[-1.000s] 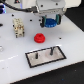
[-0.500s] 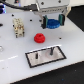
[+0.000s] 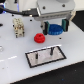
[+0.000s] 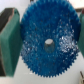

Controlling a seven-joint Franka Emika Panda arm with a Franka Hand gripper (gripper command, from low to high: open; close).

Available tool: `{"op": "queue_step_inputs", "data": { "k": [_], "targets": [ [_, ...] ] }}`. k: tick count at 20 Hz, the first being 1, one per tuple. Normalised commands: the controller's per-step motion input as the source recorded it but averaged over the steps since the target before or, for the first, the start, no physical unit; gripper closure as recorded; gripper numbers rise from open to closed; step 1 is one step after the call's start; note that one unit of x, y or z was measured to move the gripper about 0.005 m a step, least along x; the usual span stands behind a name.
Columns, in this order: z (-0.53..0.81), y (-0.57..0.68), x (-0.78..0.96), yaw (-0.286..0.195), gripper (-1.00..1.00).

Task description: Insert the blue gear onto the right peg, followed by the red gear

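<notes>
My gripper (image 3: 54, 28) is shut on the blue gear (image 3: 55, 29), a bright-blue toothed disc held flat above the table. In the wrist view the blue gear (image 4: 49, 41) fills the picture between the two green finger pads (image 4: 9, 40). The red gear (image 3: 40, 37) lies flat on the white table, toward the exterior view's left of the gripper. The grey, black-bordered plate (image 3: 46, 58) lies in front, with two thin dark pins. The right peg (image 3: 51, 50) stands below the held gear, apart from it.
A beige blocky fixture (image 3: 18, 27) stands at the exterior view's left. The left pin (image 3: 36, 55) stands on the same plate. A dark blue object (image 3: 4, 10) sits at the back left corner. The arm's white body (image 3: 52, 7) hangs over the back.
The gripper with the blue gear has shifted slightly; the red gear and plate have not moved.
</notes>
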Motion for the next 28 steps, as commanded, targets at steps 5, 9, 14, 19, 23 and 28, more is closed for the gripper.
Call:
{"op": "queue_step_inputs", "data": {
  "k": [5,9,14,19,23,28],
  "targets": [
    [0.03,-0.08,0.75,0.0,1.0],
    [-0.04,-0.01,0.56,0.0,1.0],
    [-0.11,-0.04,0.33,0.0,1.0],
    [-0.13,-0.1,0.13,0.0,1.0],
    [0.01,0.0,0.02,0.0,1.0],
    [0.24,0.0,0.03,0.0,1.0]
  ]
}}
